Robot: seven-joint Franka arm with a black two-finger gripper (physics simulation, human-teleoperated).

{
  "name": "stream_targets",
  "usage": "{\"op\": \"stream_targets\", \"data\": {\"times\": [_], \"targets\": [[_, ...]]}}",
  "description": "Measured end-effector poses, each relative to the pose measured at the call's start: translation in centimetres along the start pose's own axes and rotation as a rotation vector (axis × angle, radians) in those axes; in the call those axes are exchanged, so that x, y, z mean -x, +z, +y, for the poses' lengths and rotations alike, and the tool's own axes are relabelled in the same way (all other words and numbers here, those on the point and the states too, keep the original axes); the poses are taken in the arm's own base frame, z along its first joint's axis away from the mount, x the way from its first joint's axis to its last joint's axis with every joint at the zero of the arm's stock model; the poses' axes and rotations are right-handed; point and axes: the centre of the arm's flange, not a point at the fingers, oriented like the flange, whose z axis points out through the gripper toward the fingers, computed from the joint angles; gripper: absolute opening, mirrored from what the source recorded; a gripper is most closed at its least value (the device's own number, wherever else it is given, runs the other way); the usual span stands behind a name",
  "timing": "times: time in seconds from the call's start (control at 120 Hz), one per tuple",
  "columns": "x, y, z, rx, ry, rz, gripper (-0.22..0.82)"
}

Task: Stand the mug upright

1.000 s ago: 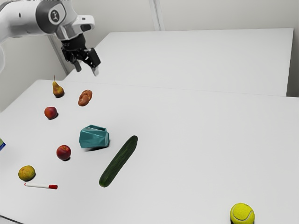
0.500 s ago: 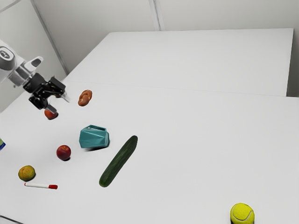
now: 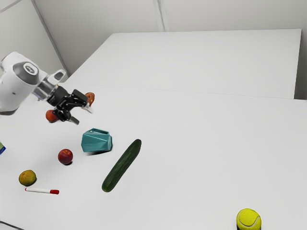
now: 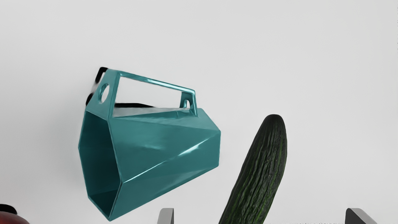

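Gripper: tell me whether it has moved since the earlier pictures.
Yes: in the exterior view, the gripper is now closer to the unmoved mug.

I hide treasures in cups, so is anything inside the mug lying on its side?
Looking into the mug, you can see dark teal inner walls, with nothing on them. Its side covers the deeper part, so I can't tell what's there.

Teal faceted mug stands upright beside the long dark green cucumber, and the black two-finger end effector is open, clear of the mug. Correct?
Not upright: the mug lies on its side, mouth facing away from the cucumber, per the wrist view. Rest holds: it's beside the cucumber, and the end effector is open, clear of the mug.
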Motion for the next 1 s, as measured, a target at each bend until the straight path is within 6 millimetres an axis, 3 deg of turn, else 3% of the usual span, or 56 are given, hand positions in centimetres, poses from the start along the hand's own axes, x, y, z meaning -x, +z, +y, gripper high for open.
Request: {"op": "stream_targets", "data": {"times": [0.067,0.233,0.442,0.65,0.792,1.0], "targets": [[-0.1,0.2,0.0,-0.001,0.002,0.002,0.60],[0.0,-0.7,-3.4,0.001,-0.054,0.025,0.60],[-0.9,2.9,-5.0,0.044,-0.086,-0.003,0.60],[-0.5,4.2,-6.4,0.080,-0.100,-0.004,0.60],[-0.6,5.8,-8.5,0.128,-0.126,-0.001,0.60],[-0.6,6.4,-8.6,0.218,-0.109,0.017,0.60]]}}
